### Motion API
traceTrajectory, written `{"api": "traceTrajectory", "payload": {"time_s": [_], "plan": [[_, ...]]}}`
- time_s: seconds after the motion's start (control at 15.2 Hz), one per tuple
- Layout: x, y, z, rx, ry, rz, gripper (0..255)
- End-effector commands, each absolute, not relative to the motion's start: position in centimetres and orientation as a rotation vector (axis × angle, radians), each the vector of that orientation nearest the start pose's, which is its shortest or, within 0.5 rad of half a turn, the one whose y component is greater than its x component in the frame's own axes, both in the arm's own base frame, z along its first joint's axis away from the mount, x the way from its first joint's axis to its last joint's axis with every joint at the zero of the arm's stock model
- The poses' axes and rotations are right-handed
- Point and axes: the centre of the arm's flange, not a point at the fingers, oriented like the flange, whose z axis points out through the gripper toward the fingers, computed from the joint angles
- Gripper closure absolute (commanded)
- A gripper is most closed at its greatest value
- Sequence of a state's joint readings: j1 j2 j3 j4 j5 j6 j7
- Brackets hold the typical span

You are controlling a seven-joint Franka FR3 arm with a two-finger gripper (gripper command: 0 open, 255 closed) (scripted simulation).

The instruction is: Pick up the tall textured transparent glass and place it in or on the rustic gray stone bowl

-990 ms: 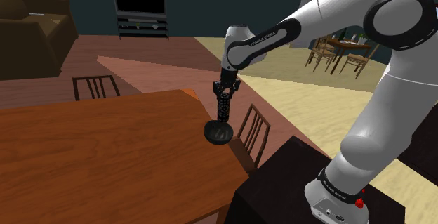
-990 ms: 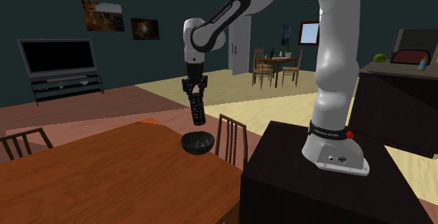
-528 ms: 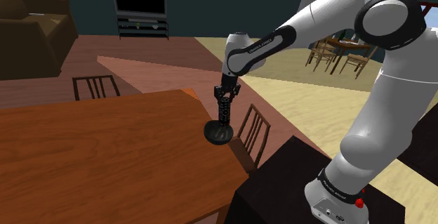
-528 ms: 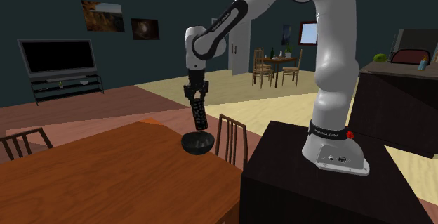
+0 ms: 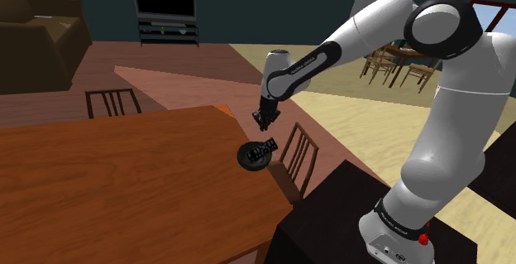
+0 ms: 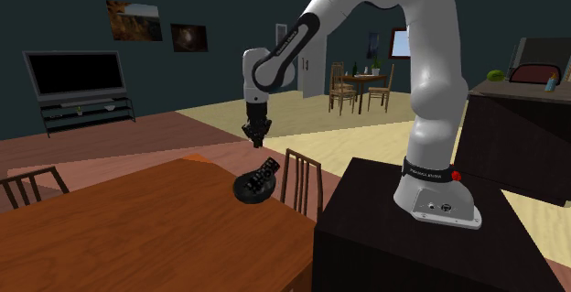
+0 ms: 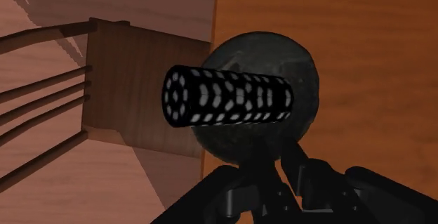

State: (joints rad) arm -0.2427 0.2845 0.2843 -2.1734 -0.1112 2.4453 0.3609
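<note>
Glass (image 7: 228, 96) lies on its side across the dark stone bowl (image 7: 303, 67), resting on the rim, with one end overhanging toward the chair (image 5: 299, 150). We judge it lies flat because the bowl is too shallow to keep so tall a piece upright. The bowl sits by the table (image 5: 124, 188) edge at the shoulder view's right. The gripper (image 6: 258, 142) hangs above the bowl, clear of the glass; its fingers (image 7: 261, 161) stand slightly apart and hold nothing. We consider the placement made. Risk noted: the overhanging glass may roll off the rim toward the table edge.
</note>
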Motion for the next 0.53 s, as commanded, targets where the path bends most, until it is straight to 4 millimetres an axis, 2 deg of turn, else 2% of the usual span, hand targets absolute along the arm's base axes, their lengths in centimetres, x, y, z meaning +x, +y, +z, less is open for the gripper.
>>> {"api": "traceTrajectory", "payload": {"time_s": [0.0,0.13,0.2,0.26,0.46], "plan": [[56.1,2.4,25.5,-3.110,0.383,-0.001,255],[56.1,2.4,24.5,-3.110,0.383,-0.001,255],[56.1,2.4,25.1,-3.110,0.383,0.000,255],[56.1,2.4,25.1,-3.110,0.383,0.000,0],[55.6,1.9,21.5,-3.180,-0.191,0.079,0]]}}
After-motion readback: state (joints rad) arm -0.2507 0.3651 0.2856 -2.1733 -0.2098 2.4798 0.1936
